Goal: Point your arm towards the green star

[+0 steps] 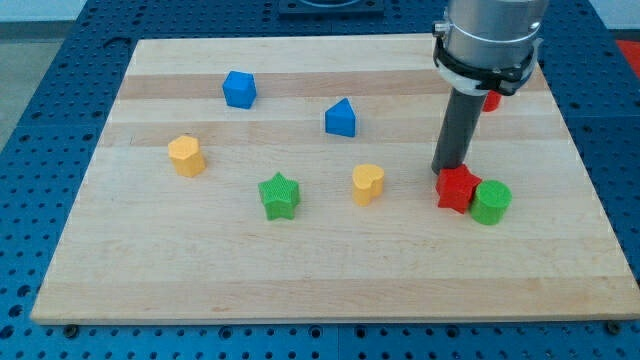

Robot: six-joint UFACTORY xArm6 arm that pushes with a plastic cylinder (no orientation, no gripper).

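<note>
One green star (279,195) well to the view's left of my tip (447,170), a plain rod tool, no jaws

The arm descends from the view's top right, its grey wrist housing (492,40) upright, the dark rod vertical, my tip (447,170) on the surface.

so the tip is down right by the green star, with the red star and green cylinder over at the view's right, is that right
Not quite. In the camera view, my tip is right by the red star, at its upper-left edge, not the green star, which lies well off toward the view's left. The green cylinder does sit beside the red star at the view's right.
</note>
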